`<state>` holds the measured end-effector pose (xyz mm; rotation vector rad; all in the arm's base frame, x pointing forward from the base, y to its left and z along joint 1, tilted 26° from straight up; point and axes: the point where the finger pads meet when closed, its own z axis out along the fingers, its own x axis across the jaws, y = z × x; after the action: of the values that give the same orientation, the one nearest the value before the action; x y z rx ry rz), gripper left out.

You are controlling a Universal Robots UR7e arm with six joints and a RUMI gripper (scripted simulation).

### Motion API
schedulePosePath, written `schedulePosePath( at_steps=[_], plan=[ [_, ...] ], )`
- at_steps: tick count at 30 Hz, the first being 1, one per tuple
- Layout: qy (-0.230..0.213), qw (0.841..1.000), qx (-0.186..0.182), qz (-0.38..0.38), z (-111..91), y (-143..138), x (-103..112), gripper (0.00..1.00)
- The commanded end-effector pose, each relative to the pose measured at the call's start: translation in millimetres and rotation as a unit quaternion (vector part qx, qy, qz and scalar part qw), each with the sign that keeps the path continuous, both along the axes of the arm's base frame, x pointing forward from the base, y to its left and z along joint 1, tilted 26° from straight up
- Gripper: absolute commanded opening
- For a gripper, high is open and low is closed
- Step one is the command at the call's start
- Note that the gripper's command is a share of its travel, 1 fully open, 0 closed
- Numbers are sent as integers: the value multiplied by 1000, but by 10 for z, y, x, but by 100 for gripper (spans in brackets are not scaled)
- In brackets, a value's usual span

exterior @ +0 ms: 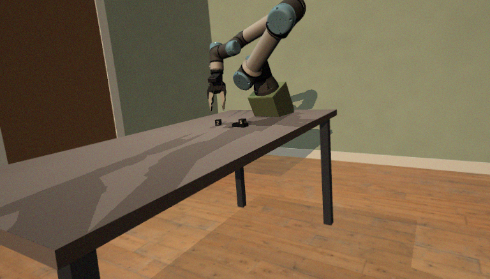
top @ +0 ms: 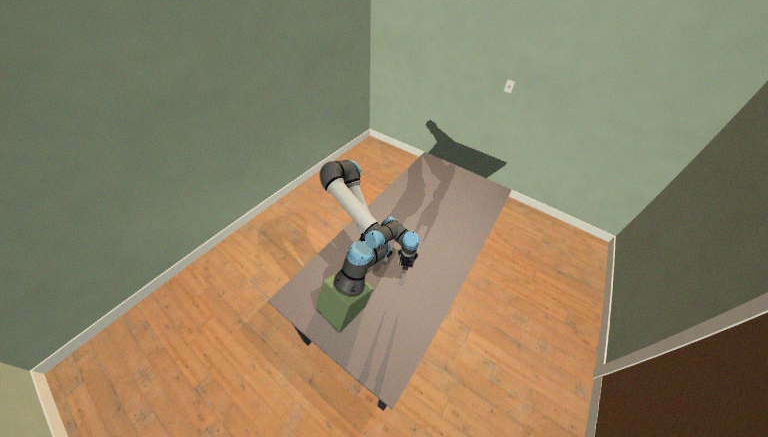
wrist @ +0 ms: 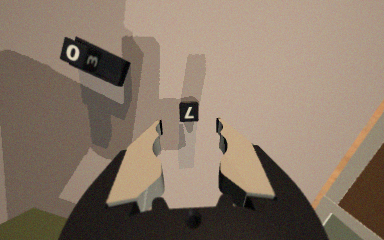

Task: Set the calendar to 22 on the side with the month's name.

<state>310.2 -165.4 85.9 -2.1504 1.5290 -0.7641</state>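
A loose black cube [wrist: 189, 111] [exterior: 217, 122] lies on the table [wrist: 300, 75] [exterior: 144, 160] [top: 453, 228]; its top shows a white 7 in the wrist view and its side a 2 in the exterior view. A black tray [wrist: 114, 70] [exterior: 236, 124] lies a short way off and holds the other cube [wrist: 73, 52] [exterior: 242, 120], which shows 0 and 3 in the wrist view. My gripper [wrist: 189, 120] [exterior: 217, 106] [top: 406, 265] points down, well above the loose cube. It is open and empty. The month's name is not legible.
The arm's green pedestal [top: 342, 305] [exterior: 270, 102] [wrist: 30, 225] stands at the table's end close to the tray. The table's long edge and the wooden floor [wrist: 350, 150] show at the right of the wrist view.
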Motion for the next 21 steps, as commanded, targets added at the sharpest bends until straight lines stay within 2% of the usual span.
schedulePosePath(
  at_steps=[1, 7, 21],
  plan=[
    [5, 1000, 0, 0, -3, 5, -2, 40],
    [14, 1000, 1, 1, -13, 19, -8, 40],
    [68, 998, -3, -2, -46, 58, -30, 40]
  ],
)
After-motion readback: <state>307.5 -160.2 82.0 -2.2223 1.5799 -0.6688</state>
